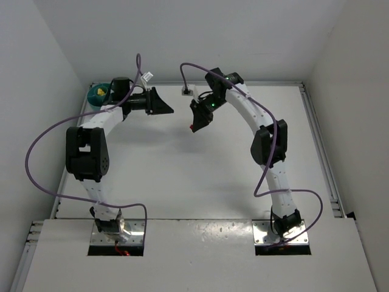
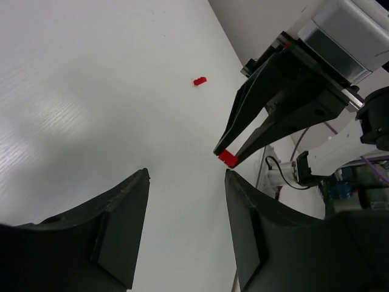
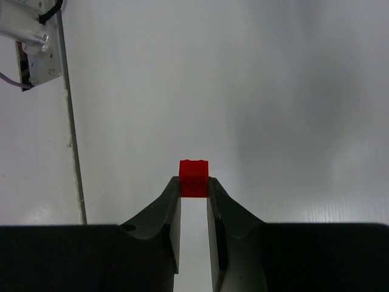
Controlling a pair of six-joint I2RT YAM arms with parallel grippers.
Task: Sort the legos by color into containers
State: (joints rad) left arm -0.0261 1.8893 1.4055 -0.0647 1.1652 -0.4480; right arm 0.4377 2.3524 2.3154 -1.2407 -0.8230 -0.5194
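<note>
Spreading white beneath both arms, the table (image 1: 182,176) carries the teal bowl (image 1: 96,95) at its far left corner. The left gripper (image 2: 185,176) hangs with jaws apart, holding nothing. The right gripper (image 1: 194,126), far centre, pinches a red lego (image 3: 194,177) at its fingertips. A second red lego (image 2: 199,81) lies loose on the table nearby.

Red lego (image 3: 193,176), black right hand (image 3: 194,186) — teal bowl (image 1: 93,98), white table (image 1: 182,176).
</note>
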